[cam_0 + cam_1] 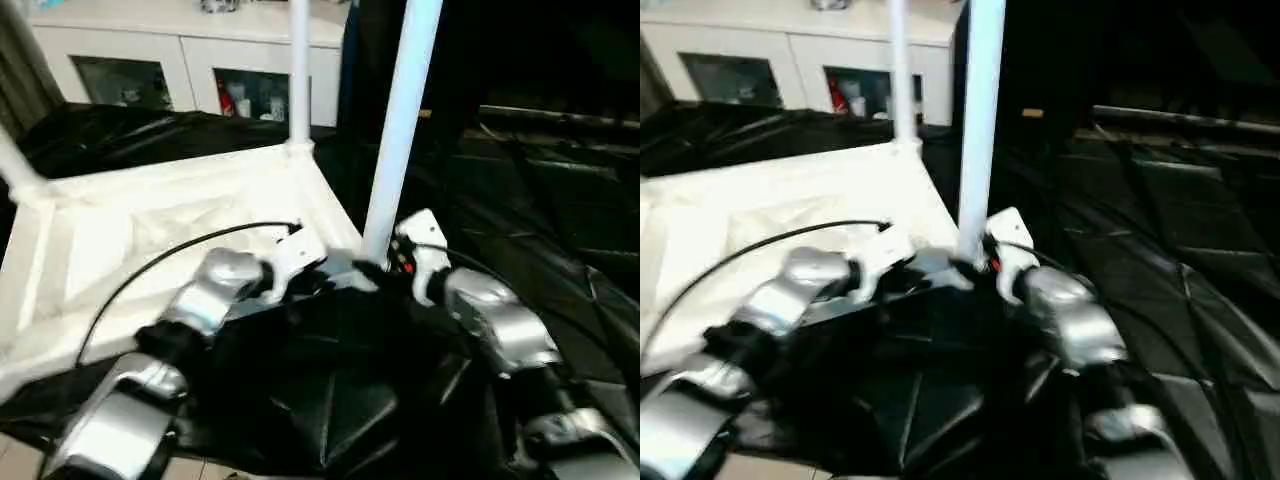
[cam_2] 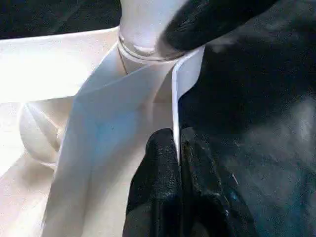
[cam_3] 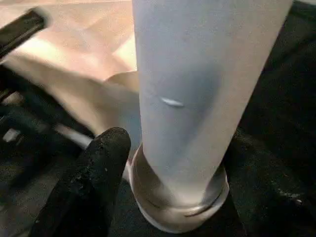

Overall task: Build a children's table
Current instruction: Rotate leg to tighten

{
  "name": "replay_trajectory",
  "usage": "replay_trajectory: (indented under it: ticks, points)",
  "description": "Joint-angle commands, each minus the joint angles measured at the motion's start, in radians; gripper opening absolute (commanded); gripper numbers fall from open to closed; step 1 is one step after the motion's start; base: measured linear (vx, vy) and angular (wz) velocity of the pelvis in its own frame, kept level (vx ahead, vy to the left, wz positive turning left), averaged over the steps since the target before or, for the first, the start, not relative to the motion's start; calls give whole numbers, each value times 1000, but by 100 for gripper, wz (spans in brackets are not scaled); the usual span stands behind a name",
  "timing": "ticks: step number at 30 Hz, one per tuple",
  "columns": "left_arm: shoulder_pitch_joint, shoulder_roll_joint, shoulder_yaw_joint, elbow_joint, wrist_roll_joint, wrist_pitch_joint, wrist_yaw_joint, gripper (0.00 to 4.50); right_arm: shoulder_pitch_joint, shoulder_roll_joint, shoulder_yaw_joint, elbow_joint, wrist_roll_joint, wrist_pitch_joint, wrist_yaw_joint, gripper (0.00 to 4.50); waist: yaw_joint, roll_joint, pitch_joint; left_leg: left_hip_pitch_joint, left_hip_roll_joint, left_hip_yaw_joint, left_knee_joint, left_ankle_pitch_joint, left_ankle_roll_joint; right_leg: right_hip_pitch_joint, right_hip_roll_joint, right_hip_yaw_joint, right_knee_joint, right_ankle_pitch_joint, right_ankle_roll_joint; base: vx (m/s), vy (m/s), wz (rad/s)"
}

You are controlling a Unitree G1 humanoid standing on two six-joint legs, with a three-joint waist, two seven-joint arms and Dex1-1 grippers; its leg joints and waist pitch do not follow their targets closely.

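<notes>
The children's table top (image 1: 150, 230) lies upside down on a black sheet, ribbed side up. Three white legs stand in its corner sockets: a far one (image 1: 298, 70), one at the left (image 1: 15, 165) and a near one (image 1: 400, 130). My left gripper (image 2: 176, 136) is shut on the thin rim (image 2: 175, 98) of the top, close to the near corner. My right gripper (image 1: 378, 265) stands open around the base of the near leg (image 3: 197, 89), just above its socket (image 3: 177, 212). One of its fingers (image 3: 94, 187) stands beside the leg with a small gap.
A white cabinet with glass doors (image 1: 200, 60) stands behind the table top. The black sheet (image 1: 540, 200) covers the ground to the right and in front. A black cable (image 1: 150, 260) arcs over the top from my left wrist. Bare floor (image 1: 15, 455) shows at the lower left.
</notes>
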Motion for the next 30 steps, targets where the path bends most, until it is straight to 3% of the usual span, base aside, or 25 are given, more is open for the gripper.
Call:
replay_trajectory:
  ticks: [1,5,11,12,15,17,19,24,28,29,30]
  points:
    - [45,2,-26,-15,-41,-28,-108,0,20,-49,40,-58,26,3,142,305,11,-14,-60,-9,11,4,-59,-183,43,59,-54,34,-77,-243,-172,0,0,0]
    - [76,30,-32,-80,-90,-16,-232,0,54,-130,71,-139,64,27,288,305,22,-14,-60,-7,15,5,-58,-186,53,62,-55,35,-72,-224,-188,0,0,0]
    - [103,68,-37,-159,-142,31,-358,0,83,-191,109,-200,87,59,396,305,37,-16,-53,-1,19,6,-62,-241,36,51,-58,37,-84,-356,-166,0,0,0]
    - [102,73,-35,-159,-139,29,-362,0,85,-197,113,-200,84,54,409,279,38,-16,-53,-3,19,4,-64,-243,31,52,-57,37,-84,-371,-157,0,0,0]
    - [105,78,-29,-164,-133,28,-369,0,87,-205,114,-207,86,61,425,269,39,-17,-53,-2,18,2,-65,-245,23,52,-57,37,-86,-384,-143,0,0,0]
    - [107,81,-27,-167,-132,29,-372,0,87,-208,117,-210,90,72,433,231,41,-17,-54,-4,18,2,-65,-231,23,53,-57,38,-83,-361,-145,0,0,0]
    - [111,80,-24,-175,-130,35,-372,0,85,-205,118,-210,89,73,423,228,42,-17,-56,-5,17,3,-63,-222,25,54,-57,38,-81,-344,-149,0,0,0]
    - [105,72,-11,-165,-113,27,-315,0,84,-182,107,-191,79,68,385,206,46,-17,-56,-5,16,3,-62,-215,21,54,-55,37,-79,-326,-154,0,0,0]
    - [73,28,33,-103,-81,33,-151,0,75,-103,49,-121,47,70,197,202,42,-17,-53,-2,11,1,-64,-243,1,50,-56,35,-91,-427,-116,0,0,0]
    - [51,-2,46,-60,-56,33,-50,0,64,-39,9,-63,23,85,42,201,36,-17,-52,-5,10,-1,-66,-243,-7,50,-57,34,-92,-447,-105,0,0,0]
    - [46,-9,48,-50,-50,33,-28,0,62,-24,1,-50,19,91,8,199,31,-16,-52,-5,9,0,-67,-248,-13,46,-55,33,-95,-459,-101,0,0,0]
